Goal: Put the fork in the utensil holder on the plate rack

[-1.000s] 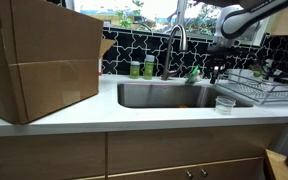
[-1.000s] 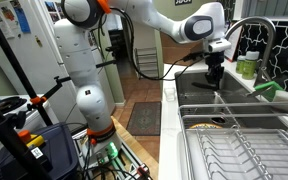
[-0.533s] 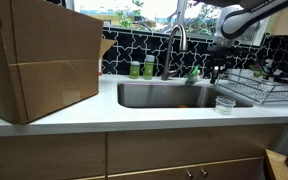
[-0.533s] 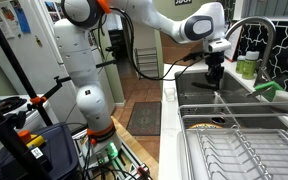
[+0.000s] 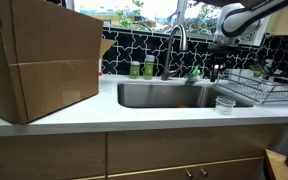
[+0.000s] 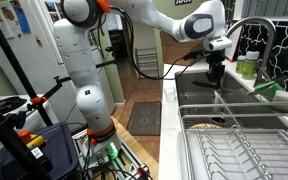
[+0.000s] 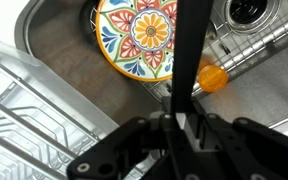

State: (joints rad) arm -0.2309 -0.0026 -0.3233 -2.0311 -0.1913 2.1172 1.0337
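My gripper (image 5: 217, 68) is shut on the fork, a long dark utensil that sticks out sideways from the jaws (image 6: 218, 92) over the sink. In the wrist view the fork (image 7: 191, 50) runs straight out from between the fingers (image 7: 179, 125). The plate rack (image 5: 266, 92) of silver wire stands on the counter beside the sink; it also shows in an exterior view (image 6: 242, 150) and at the lower left of the wrist view (image 7: 24, 120). The gripper hangs beside the rack's near end. I cannot make out the utensil holder.
A colourful plate (image 7: 139, 35) and a small orange thing (image 7: 213, 78) lie in the steel sink (image 5: 164, 96). A clear plastic cup (image 5: 225, 104) stands on the counter's front edge. A faucet (image 5: 176, 45), green bottles (image 5: 142, 69) and a large cardboard box (image 5: 39, 65) are close by.
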